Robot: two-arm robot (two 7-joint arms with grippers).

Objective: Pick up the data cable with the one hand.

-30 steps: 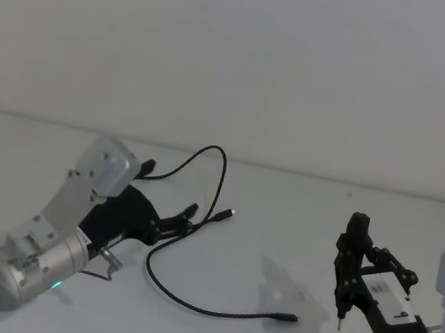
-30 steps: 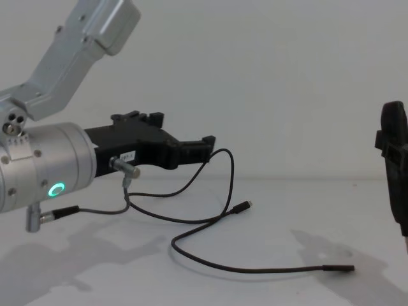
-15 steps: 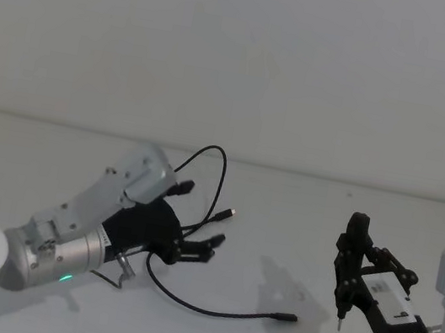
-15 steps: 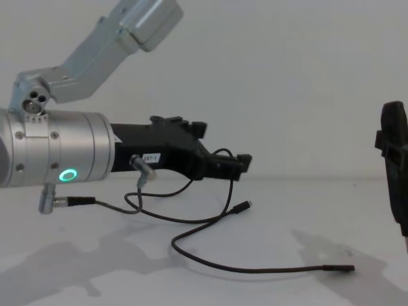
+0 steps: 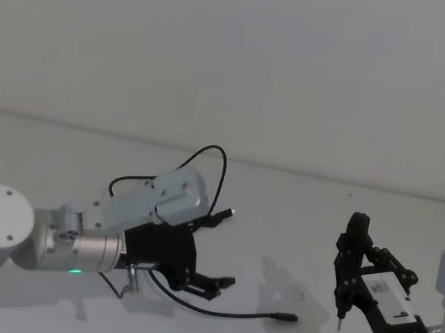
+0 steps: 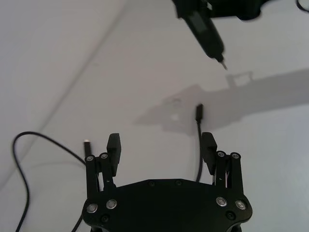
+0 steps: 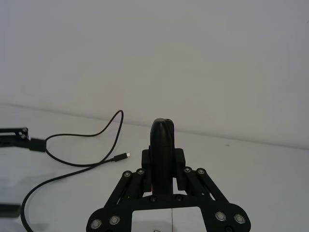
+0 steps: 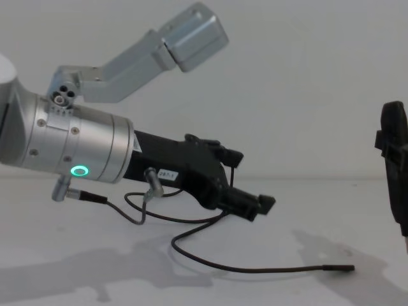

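The data cable [image 5: 240,315] is thin and black and curves over the white table, with one slim plug at the front right [image 5: 287,317] and the other farther back [image 5: 230,213]. My left gripper [image 5: 211,285], black on a silver cylinder with a green ring light, is open. It tilts down just above the cable's front curve, apart from it. In the left wrist view the cable [image 6: 197,130] runs just inside one finger [image 6: 208,145] of the left gripper [image 6: 161,145]. The chest view has this gripper [image 8: 247,179] above the cable [image 8: 255,269].
My right gripper [image 5: 347,273] is shut on an upright black tool at the right, with the tool's thin metal tip pointing down, well away from the cable. A short dark wire with silver plugs [image 8: 102,200] hangs off the left wrist. The white table [image 5: 283,211] meets a plain wall behind.
My left arm has swung right and forward, and its gripper has tipped down over the cable's front curve. The cable and the right arm have not moved.
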